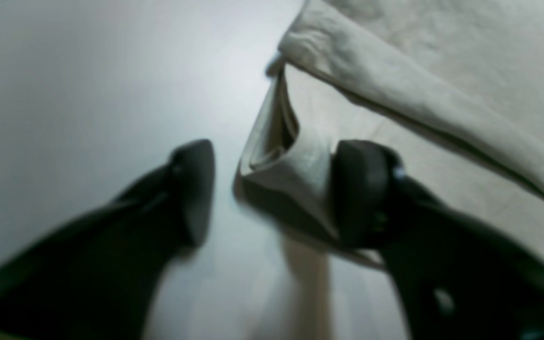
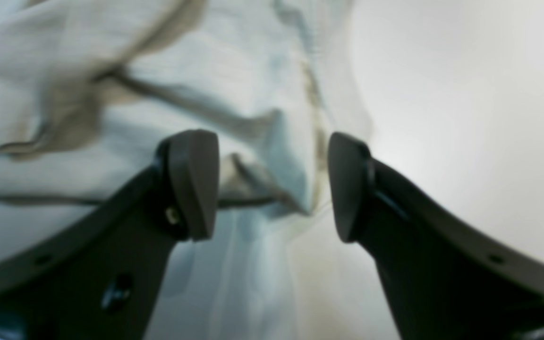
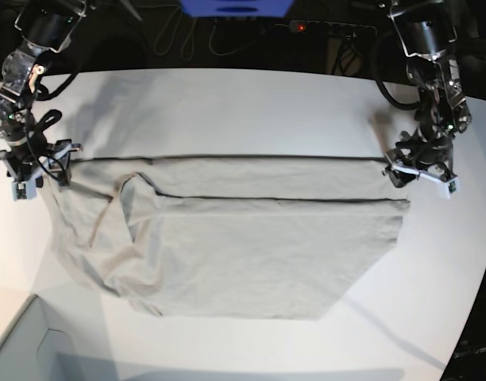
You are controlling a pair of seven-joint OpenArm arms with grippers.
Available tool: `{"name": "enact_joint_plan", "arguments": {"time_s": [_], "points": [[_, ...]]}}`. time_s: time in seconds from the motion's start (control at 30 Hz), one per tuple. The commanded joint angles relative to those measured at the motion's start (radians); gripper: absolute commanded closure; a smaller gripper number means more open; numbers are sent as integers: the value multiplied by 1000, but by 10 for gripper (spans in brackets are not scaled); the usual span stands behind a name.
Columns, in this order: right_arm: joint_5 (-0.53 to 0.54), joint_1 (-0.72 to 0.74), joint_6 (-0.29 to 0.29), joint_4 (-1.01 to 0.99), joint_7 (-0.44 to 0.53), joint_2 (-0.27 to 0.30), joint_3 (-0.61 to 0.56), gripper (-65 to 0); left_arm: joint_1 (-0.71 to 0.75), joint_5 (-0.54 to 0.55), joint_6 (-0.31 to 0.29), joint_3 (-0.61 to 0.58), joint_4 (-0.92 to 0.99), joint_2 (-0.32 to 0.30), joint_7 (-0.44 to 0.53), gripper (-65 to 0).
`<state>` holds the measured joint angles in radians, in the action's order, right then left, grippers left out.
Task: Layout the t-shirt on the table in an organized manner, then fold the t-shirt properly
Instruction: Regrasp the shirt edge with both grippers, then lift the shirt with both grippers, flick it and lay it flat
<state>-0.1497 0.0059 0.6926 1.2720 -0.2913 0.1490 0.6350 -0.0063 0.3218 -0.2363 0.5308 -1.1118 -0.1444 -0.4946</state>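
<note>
At the t-shirt's (image 3: pixel 243 246) corner on the robot's left, the left gripper's (image 1: pixel 272 189) jaws were parted, with a raised fold of cloth between them; one finger (image 1: pixel 364 189) was seen against the cloth, the other was seen apart from it, and no firm grip was shown. The right gripper (image 2: pixel 272 186) was partly open over the t-shirt's opposite corner, a peaked fold framed between its fingers; whether the cloth was touched could not be told.

In the left wrist view, an open, hollow fold was shown at the corner, which was hidden by the gripper in the base view. In the right wrist view, the cloth was blurred. Only in the base view was the whole t-shirt shown, spread on the table (image 3: pixel 251 111), with a long folded band along its side nearest the arms' grippers. Bunched folds were seen toward the t-shirt's right-gripper end, and a flatter expanse was seen beyond the band.
</note>
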Motion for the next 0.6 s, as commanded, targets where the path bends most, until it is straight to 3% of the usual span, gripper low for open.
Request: {"name": "enact_joint_plan", "arguments": {"time_s": [0.0, 0.1, 0.3, 0.4, 0.57], "points": [[11, 32, 6, -15, 24, 28, 1, -369, -1, -2, 2, -1, -1, -2, -37, -262], [9, 82, 6, -108, 24, 67, -4, -369, -1, -2, 2, 1, -1, -2, -36, -172], [9, 133, 6, -239, 24, 116, -4, -366, -1, -2, 2, 4, -1, -5, -36, -144], [9, 110, 6, -239, 24, 114, -4, -360, 6, -2, 2, 5, -1, -5, -37, 0], [9, 76, 6, -239, 24, 113, -4, -229, 9, -2, 2, 7, -1, -10, -42, 0]]}}
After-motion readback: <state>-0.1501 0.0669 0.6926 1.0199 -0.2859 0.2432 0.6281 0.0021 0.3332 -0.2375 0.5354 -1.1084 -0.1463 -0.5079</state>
